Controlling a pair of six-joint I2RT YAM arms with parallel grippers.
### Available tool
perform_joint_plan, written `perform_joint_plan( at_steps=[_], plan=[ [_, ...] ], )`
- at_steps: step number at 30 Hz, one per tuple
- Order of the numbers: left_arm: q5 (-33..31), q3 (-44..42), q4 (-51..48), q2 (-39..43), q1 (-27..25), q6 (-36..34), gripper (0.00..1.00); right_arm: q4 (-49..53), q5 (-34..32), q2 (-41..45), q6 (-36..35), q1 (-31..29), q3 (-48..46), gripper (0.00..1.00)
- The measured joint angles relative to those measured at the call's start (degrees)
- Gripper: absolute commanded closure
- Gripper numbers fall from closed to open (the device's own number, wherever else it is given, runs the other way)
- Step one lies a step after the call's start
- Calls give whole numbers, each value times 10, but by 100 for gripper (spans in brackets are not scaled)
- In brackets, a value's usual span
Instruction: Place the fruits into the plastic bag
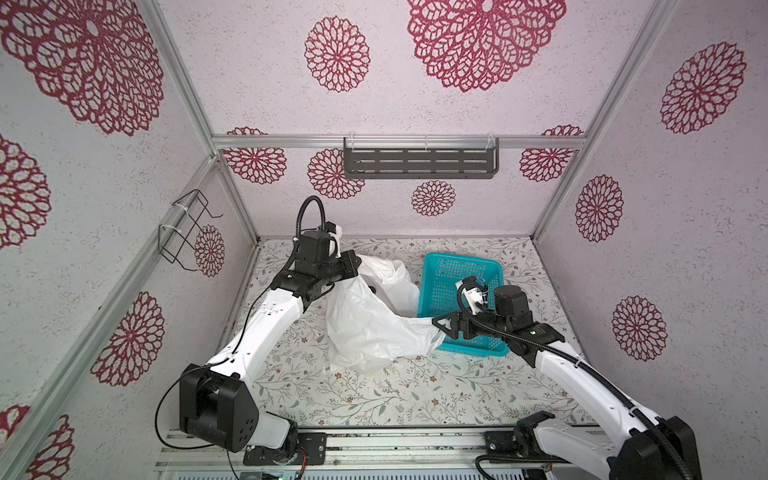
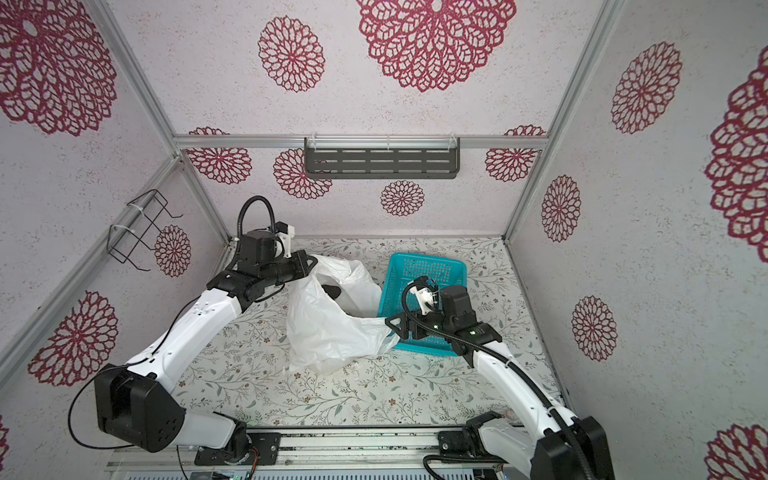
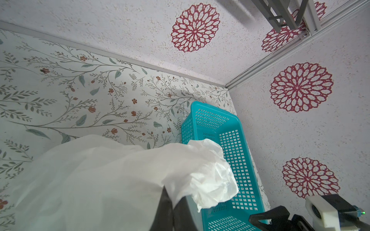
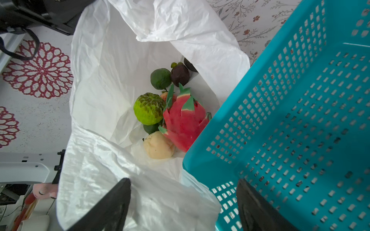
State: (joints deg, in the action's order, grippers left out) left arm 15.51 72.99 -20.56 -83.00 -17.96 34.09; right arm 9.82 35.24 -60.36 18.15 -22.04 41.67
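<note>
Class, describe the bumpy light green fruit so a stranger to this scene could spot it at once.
Start at the white plastic bag lying open beside the teal basket, seen in the right wrist view. At its bottom, find the large red-and-green fruit. Beside it sits the bumpy light green fruit: bright lime, scaly skin with dark flecks, unlike the smooth dark green fruit.

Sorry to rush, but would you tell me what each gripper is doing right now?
Left gripper: shut on the plastic bag.
Right gripper: open, at the bag's rim beside the teal basket.
</note>
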Motion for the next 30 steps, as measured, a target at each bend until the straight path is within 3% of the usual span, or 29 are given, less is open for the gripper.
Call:
perform_joint_plan(
  at_steps=[9,19,24,28,30],
  plan=[
    [3,0,-1,-8,1,0,100,22,-47,80,11,0,-30,4],
    [8,0,1,-18,1,0,100,30,-67,89,15,0,-41,9],
    [10,0,1,-18,1,0,100,-25,-65,9,31,0,-43,23],
    [10,0,1,-18,1,0,100,-93,-64,-68,62,-2,-41,45],
    [9,0,1,-18,1,0,100,-109,-65,-101,73,-8,-26,64]
  ],
)
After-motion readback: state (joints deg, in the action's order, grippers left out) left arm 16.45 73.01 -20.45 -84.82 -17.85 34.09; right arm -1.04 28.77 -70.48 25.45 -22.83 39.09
